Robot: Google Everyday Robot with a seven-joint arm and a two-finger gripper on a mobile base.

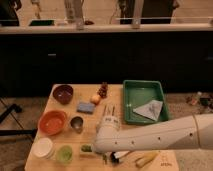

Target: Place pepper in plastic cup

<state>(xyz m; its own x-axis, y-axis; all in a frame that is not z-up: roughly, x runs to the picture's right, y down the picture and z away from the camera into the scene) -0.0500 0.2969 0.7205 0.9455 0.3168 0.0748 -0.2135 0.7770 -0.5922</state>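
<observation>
My arm (155, 137) reaches in from the right, low over the front of the table (116, 95). The gripper (111, 156) hangs at the near edge, mostly hidden under the wrist, so I cannot tell how wide it stands or whether it has hold of anything. The pepper (86, 148) shows as a green piece just right of the plastic cup (64, 153) — outside the cup. A white container (43, 148) sits just left of the cup, with the orange bowl (52, 122) and metal cup (76, 123) behind. A corn piece (146, 159) lies right of the gripper.
</observation>
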